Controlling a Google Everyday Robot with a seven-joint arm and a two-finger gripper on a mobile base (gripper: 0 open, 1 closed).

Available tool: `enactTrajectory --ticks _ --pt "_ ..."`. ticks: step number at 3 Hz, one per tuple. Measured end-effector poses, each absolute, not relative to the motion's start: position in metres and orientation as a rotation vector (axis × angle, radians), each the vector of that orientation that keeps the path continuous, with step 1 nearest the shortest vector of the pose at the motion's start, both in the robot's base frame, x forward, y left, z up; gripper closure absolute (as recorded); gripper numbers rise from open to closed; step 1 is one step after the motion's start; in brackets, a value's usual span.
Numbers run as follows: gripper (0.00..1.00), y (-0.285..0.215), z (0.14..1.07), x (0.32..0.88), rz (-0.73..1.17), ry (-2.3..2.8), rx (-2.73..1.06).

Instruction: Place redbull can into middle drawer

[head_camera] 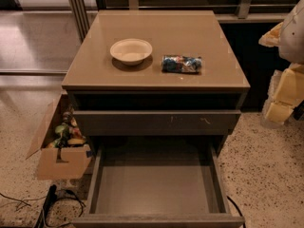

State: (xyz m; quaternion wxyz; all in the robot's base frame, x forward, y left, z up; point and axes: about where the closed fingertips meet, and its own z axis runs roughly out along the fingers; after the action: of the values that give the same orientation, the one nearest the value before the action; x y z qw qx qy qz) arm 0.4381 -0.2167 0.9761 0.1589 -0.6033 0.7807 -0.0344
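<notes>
redbull can (182, 64) on cabinet top (190, 32), middle drawer (154, 186) open — jaws cropped right

middle drawer (153, 184) open from above, gripper (283, 98) at right edge

The arm (293, 32) is rounded and off-white with a cream patch — the gripper (284, 96), at the right edge, is pale yellow and blocky.
</notes>
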Motion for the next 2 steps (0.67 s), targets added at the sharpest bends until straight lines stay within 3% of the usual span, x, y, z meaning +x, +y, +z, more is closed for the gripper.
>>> enactTrajectory --ticks 2 --pt "0.0 -0.21 0.984 0.45 -0.119 2.162 -1.764"
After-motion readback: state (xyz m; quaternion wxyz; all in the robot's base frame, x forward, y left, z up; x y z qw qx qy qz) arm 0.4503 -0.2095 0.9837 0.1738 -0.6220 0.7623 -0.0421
